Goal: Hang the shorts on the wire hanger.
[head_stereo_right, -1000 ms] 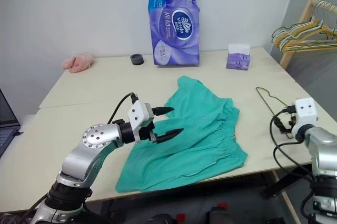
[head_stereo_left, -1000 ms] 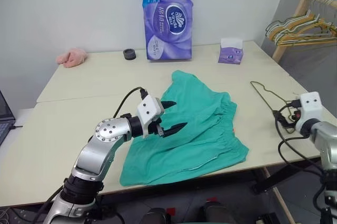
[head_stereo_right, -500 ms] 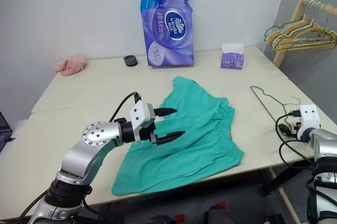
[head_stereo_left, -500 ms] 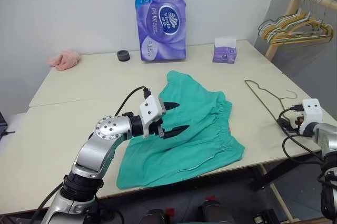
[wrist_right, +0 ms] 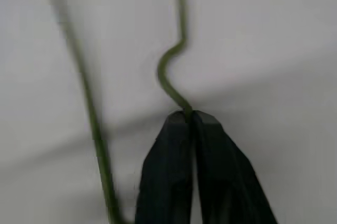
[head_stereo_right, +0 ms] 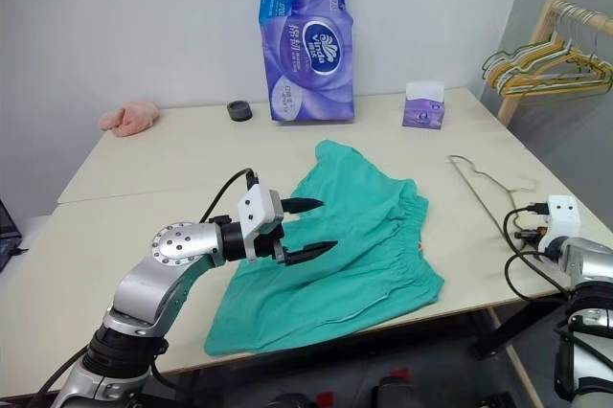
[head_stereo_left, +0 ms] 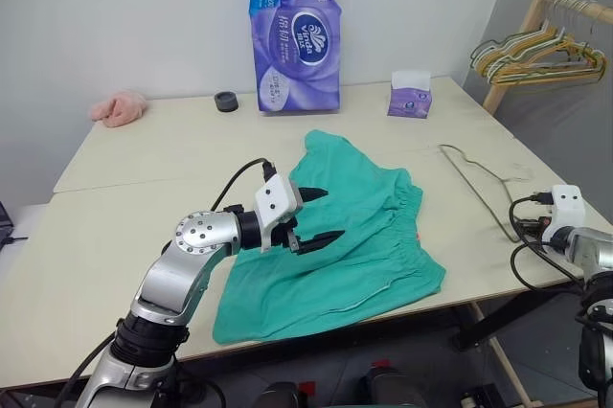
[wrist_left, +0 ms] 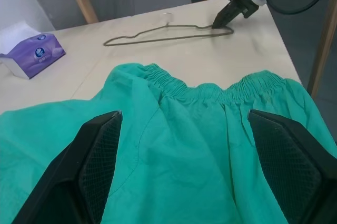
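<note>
Shorts [head_stereo_left: 335, 236] lie flat near the desk's [head_stereo_left: 144, 169] front edge. Left claw [head_stereo_left: 311, 216] hovers spread above them. Right claw [wrist_right: 190, 116] is pinching the hanger [head_stereo_left: 484, 183] near the right edge.

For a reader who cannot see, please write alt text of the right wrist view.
The right pincer, its black fingers shut, pinches the thin olive-green wire hanger at a bend in the wire. The hanger lies on the pale table.
</note>
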Robot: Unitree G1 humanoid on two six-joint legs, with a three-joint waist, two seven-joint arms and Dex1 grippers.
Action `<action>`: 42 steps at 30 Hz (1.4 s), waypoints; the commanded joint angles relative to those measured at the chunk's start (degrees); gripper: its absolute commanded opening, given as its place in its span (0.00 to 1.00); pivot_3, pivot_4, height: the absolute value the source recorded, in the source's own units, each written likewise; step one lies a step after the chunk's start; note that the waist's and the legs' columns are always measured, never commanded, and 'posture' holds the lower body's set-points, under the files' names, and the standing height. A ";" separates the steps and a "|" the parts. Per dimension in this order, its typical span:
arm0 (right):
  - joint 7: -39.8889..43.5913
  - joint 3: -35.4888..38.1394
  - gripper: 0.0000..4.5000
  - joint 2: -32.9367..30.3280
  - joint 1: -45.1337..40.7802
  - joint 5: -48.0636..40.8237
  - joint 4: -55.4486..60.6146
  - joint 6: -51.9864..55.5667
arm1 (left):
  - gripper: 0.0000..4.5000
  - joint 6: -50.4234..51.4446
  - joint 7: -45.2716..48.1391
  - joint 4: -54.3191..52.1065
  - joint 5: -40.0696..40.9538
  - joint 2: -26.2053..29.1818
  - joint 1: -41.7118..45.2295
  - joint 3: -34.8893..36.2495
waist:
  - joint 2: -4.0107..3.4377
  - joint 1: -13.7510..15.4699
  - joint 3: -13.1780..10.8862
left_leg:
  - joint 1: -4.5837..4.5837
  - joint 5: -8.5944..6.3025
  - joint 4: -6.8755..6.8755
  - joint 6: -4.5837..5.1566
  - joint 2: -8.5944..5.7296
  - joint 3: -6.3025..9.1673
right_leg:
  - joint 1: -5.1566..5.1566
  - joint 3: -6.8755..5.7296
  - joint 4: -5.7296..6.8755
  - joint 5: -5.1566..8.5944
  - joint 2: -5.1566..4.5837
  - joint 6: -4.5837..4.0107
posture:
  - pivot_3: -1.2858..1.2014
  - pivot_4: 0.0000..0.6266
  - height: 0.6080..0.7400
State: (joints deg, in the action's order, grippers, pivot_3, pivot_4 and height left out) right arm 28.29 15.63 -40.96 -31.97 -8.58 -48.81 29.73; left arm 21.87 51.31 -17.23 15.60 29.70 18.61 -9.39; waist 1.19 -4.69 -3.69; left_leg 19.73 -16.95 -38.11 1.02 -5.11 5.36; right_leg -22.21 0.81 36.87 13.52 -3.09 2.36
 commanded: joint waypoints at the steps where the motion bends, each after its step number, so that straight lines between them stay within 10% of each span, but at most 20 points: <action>1: -1.89 -0.41 0.01 1.17 1.90 0.36 0.16 0.48 | 0.90 -0.93 -0.80 -0.49 0.17 -0.51 1.30 0.32 | 0.08 -0.01 0.05 | 0.00 0.00 0.00 0.00 0.00 0.00 | 0.00 0.00 -0.01 -0.01 0.00 0.01 | 0.46 0.08 1.00; 21: 2.56 -11.86 0.00 4.07 10.46 3.58 51.03 -9.22 | 1.00 -1.89 -5.37 28.57 2.72 2.15 20.98 14.71 | -0.60 -0.11 -0.39 | 0.19 0.01 0.04 -0.09 -0.05 0.08 | -0.35 0.00 0.05 -0.03 0.00 0.11 | 0.45 0.08 1.00; 42: 13.51 -23.40 0.00 0.86 10.54 12.30 62.21 -33.89 | 1.00 9.57 21.80 25.17 4.40 13.78 11.51 3.06 | -0.58 -0.42 -0.44 | 0.76 0.01 0.04 -0.34 -0.11 0.21 | -1.06 0.05 0.19 -0.04 0.01 0.08 | 0.45 0.09 1.00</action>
State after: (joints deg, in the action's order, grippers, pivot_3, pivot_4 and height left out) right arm 41.47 -8.42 -40.07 -19.72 3.57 11.31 -3.15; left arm 30.83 71.09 10.82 18.96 42.33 30.29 -6.07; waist 0.61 -5.11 -4.14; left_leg 20.49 -16.94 -38.07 0.68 -5.22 5.57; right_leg -23.26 0.85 37.06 13.48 -3.08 2.44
